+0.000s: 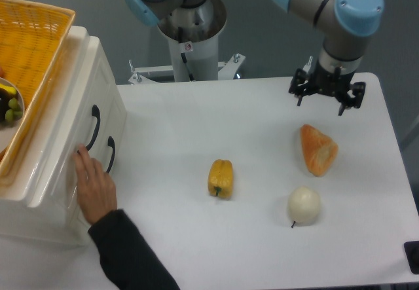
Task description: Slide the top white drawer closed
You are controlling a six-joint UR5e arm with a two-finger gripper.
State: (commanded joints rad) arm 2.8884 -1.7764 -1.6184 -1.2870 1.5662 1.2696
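while the top white drawer [82,116] sat at the tabletop's [196,126] left edge, seemingly flush, a person's hand [93,182] rested on the drawer fronts; the claw [325,95] hovered empty, fingers apart, far right, so closing looked done.

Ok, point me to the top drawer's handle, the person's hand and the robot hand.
top white drawer handle [93,127], fixed camera, middle of the curved black bar
person's hand [95,184], fixed camera, back of the hand
robot hand [327,101], fixed camera, midway between the fingertips
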